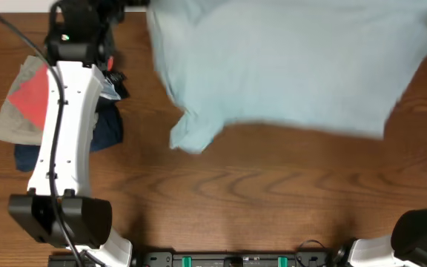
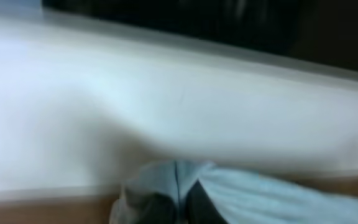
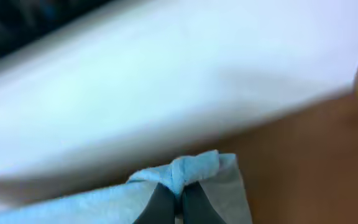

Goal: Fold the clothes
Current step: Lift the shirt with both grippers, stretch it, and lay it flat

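**Item 1. Light-blue jersey garment** (image 1: 288, 67). Plain, thin and wrinkly. It is held up in the air, spread wide between the two grippers. One loose corner is bunched at its near left.

**Item 2. Left gripper** (image 2: 182, 193). The fingers are pinched tight on a small fold of the blue cloth, with no gap between them.

**Item 3. Right gripper** (image 3: 179, 193). It is likewise nipped shut on a gathered knot of the same cloth, near a hem corner.

**Item 4. Side stock, left edge of the tabletop.** A coral-red folded garment (image 1: 28, 96) lies over a beige folded garment (image 1: 6, 122), with a navy folded garment (image 1: 106, 126) beside them. All three lie partly under the left arm (image 1: 65, 133) and apart from the blue piece.

**Handling note (judgement).**
- The step looks like drawing the garment out flat before the first fold.
- Keep both pinches level and equally tensioned so the far hem stays straight.
- Move the two arms together, then lower the cloth slowly so the bunched corner drags open instead of tucking under.
- Keep the left arm's path off the stack.
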### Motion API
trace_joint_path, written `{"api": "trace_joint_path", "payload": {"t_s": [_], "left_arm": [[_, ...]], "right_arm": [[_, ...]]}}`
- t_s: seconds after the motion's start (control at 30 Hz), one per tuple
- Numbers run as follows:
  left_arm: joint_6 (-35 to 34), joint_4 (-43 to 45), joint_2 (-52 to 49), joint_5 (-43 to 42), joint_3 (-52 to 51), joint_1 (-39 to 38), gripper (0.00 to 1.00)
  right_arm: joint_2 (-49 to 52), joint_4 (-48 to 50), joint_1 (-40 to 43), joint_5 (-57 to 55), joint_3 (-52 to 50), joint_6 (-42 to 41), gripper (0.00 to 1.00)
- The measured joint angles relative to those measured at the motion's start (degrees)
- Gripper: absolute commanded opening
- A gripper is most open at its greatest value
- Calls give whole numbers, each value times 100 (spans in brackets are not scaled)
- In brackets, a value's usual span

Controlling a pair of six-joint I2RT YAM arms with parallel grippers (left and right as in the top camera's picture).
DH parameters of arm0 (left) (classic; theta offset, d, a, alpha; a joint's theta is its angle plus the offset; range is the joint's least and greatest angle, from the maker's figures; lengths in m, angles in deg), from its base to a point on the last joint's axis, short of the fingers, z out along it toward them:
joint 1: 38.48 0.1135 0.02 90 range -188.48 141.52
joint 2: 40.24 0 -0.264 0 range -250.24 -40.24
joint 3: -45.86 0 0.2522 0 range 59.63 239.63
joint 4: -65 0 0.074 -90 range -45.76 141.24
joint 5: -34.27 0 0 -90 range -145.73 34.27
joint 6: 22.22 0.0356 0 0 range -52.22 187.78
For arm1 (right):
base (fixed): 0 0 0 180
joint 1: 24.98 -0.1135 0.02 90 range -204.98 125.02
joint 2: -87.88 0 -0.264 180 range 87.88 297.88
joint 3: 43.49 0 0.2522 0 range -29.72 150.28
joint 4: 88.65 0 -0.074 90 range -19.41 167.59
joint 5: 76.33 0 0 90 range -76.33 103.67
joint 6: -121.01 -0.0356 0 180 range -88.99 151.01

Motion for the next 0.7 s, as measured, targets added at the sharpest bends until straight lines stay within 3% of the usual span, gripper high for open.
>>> {"api": "trace_joint_path", "payload": {"t_s": [0.13,0.23,0.33,0.47,0.6,0.7], "left_arm": [[-120,238,42,24,1051,-2,6],[-179,-378,216,20,1655,-2,6],[-186,-1480,435,-87,1858,0,6],[-160,-3724,444,-236,1856,-9,6],[4,-5545,105,-297,1419,-142,6],[227,-6443,-214,-304,870,-330,6]], "right_arm": [[-267,-98,177,-138,713,-199,1],[-553,-597,365,-273,1137,-170,1],[-756,-1384,437,-442,1268,-20,1],[-629,-2660,433,-625,1137,459,1],[-289,-3526,433,-870,514,826,1],[-70,-3786,433,-1123,-319,970,1]]}}
